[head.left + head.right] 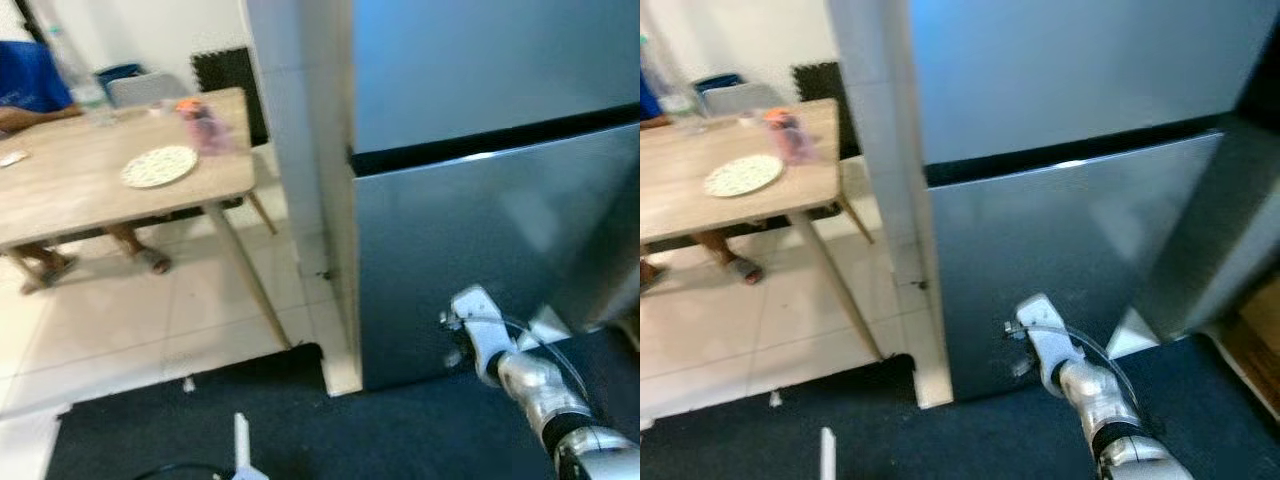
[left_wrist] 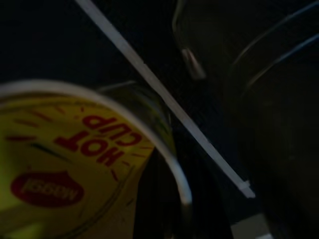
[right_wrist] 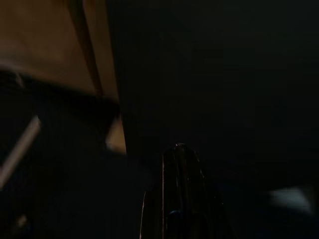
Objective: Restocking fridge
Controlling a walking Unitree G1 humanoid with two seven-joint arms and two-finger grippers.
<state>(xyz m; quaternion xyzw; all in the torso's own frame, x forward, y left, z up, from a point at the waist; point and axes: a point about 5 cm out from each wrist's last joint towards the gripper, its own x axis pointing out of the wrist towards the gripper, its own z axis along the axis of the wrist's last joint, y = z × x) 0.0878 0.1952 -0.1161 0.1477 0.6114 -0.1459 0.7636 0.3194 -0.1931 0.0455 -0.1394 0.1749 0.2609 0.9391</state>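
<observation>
- We stand on a dark carpet (image 1: 200,420) that meets a pale tiled floor (image 1: 120,330), facing a tall steel fridge (image 1: 1070,150) with both doors closed and a black seam between the upper and lower door.
- A white tiled pillar (image 1: 295,150) runs up just beside the fridge's left edge.
- To our left a wooden table (image 1: 90,180) stands on the tiles; a person in a blue top (image 1: 30,75) sits at its far side, sandalled feet under it.
- Our right arm (image 1: 1085,385) reaches forward and low, its wrist near the bottom of the lower fridge door.
- On the table sit a patterned plate (image 1: 158,166), a clear bottle (image 1: 85,90) and a pinkish container (image 1: 205,128).
- In the left wrist view, a yellow noodle cup (image 2: 65,164) marked "HOT CUP" sits right by the left gripper, low over the carpet; we cannot tell how its jaws stand.
- In the dark right wrist view the right gripper (image 3: 179,199) shows as one black shape, the jaws seemingly pressed together.
</observation>
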